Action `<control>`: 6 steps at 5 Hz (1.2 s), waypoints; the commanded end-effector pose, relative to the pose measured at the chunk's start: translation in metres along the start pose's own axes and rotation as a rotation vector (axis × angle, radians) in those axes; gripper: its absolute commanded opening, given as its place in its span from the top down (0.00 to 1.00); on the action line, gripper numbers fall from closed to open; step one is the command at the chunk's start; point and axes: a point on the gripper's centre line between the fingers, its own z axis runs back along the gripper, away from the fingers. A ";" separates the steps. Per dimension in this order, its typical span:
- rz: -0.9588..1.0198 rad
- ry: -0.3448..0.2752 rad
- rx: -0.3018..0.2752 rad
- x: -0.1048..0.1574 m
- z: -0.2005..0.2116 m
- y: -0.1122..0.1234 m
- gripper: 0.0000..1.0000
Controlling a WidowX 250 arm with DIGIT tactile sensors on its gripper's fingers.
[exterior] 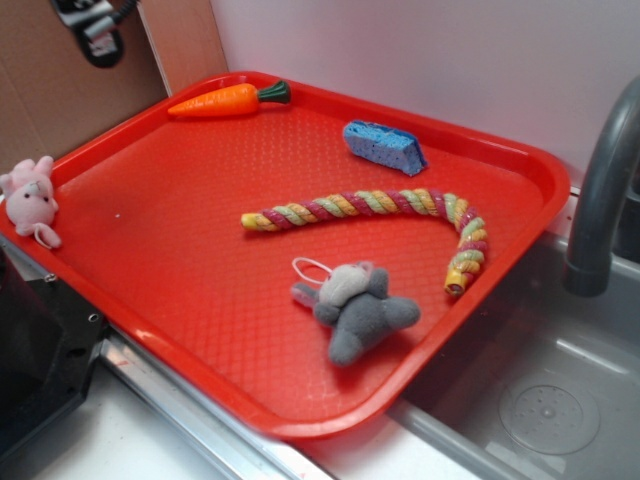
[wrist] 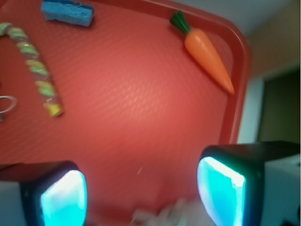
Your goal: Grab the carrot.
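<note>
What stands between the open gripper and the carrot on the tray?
Nothing visible. In the wrist view only bare red tray lies between the gripper and the carrot. The rope and the sponge lie off to the side.

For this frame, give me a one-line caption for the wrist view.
Open gripper over red tray, carrot ahead right, untouched.

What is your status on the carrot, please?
Gripper open, empty, above the tray. Carrot untouched by the far rim. Nothing in the way.
</note>
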 end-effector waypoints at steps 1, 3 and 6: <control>-0.243 -0.068 0.078 0.064 -0.052 0.032 0.00; -0.313 -0.067 0.111 0.061 -0.077 0.070 0.00; -0.313 -0.067 0.111 0.061 -0.077 0.070 0.00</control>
